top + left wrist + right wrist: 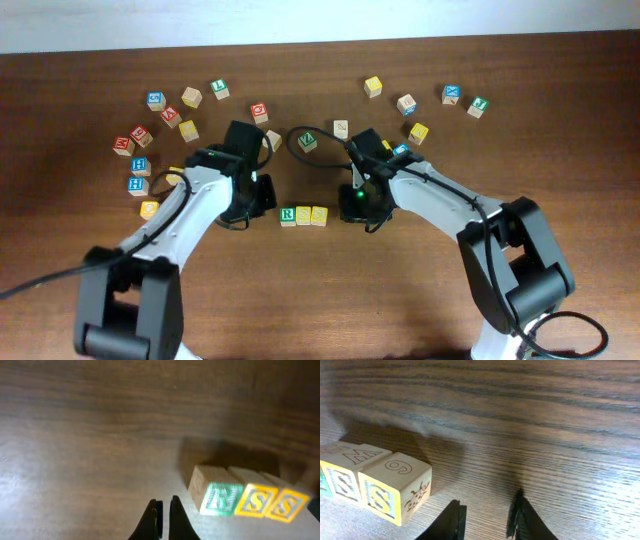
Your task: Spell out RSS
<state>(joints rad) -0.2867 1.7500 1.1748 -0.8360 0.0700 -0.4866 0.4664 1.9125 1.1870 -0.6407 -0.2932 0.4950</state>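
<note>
**A row of cubes reading R, S, S is flanked by two grippers**

The left gripper (pixel 163 503) is seen in its wrist view with its two dark fingers pressed together and nothing held between them. It is poised over bare wood, just to the left of the row of cubes and not touching it.

The right gripper (pixel 486 502) is seen with its fingers parted, only the wood grain visible in the gap. It is placed just to the right of the row, clear of the nearest cube.

Between the two grippers, three small wooden cubes are set side by side in a straight line, each touching the next. The green R cube (pixel 218 497) is at the left end, the middle S cube (pixel 256 501) comes next, and the end S cube (pixel 286 505) closes the row on the right. Both S faces are yellow. In the right wrist view, a ladybug drawing is shown on the side face of the end S cube.

The row lies near the middle of the dark wooden table (pixel 320 290). Other alphabet cubes (pixel 373 86) are scattered along the far side, well apart from the row.
</note>
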